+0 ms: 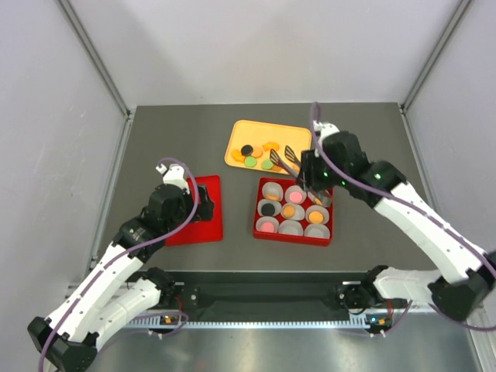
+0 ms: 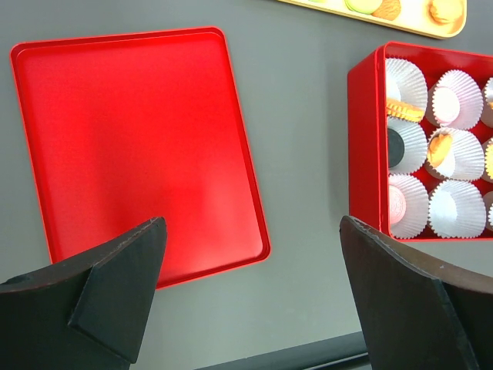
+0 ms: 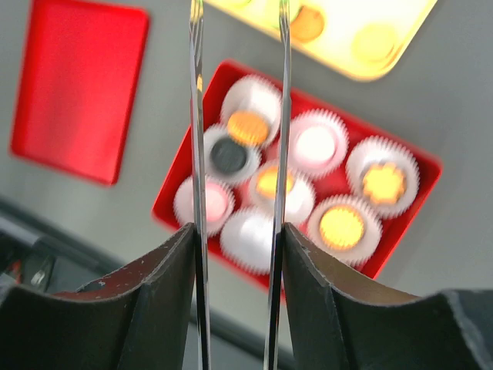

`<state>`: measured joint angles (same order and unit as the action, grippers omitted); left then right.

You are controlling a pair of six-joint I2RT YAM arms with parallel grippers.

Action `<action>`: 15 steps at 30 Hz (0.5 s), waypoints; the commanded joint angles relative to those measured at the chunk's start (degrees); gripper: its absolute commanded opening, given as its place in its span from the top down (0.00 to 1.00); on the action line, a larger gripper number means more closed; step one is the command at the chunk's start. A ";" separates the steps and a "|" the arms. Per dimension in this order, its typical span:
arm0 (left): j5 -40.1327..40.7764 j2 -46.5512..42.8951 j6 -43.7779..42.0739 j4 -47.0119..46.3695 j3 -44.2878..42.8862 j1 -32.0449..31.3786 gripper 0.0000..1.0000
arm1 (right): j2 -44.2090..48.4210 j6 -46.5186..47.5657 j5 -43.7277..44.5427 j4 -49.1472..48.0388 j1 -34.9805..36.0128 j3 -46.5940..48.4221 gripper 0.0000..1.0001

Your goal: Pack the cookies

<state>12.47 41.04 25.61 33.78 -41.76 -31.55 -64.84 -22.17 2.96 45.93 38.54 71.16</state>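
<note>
Several cookies [image 1: 260,155] in orange, green and black lie on a yellow tray [image 1: 240,136]. A red box [image 1: 293,239] holds white paper cups. Several cups hold a cookie: black [image 3: 228,155], pink [image 3: 214,202], orange [image 3: 341,226]. Some cups are empty. My right gripper [image 1: 314,182] hangs over the box's far edge, shut on metal tongs [image 1: 288,157]. The tongs' black tips stand apart over the tray's near right edge, with nothing seen between them. In the right wrist view the gripper [image 3: 237,231] clamps both tong blades [image 3: 197,116]. My left gripper [image 2: 251,220] is open and empty, above the red lid.
The red lid [image 2: 131,139] lies flat and bare left of the box [image 2: 362,146]. The yellow tray's edge [image 2: 416,27] shows at the top of the left wrist view. Grey walls enclose the table on three sides. A black rail runs along the near edge.
</note>
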 commanded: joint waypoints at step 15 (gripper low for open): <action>0.28 -0.78 0.41 -0.91 -0.17 -0.18 0.01 | -34.02 13.12 3.90 -12.36 -9.19 17.43 0.54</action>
<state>12.49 40.99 25.61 33.80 -41.76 -31.55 -97.38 -11.84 6.37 37.80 30.63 84.16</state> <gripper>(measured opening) 0.991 0.460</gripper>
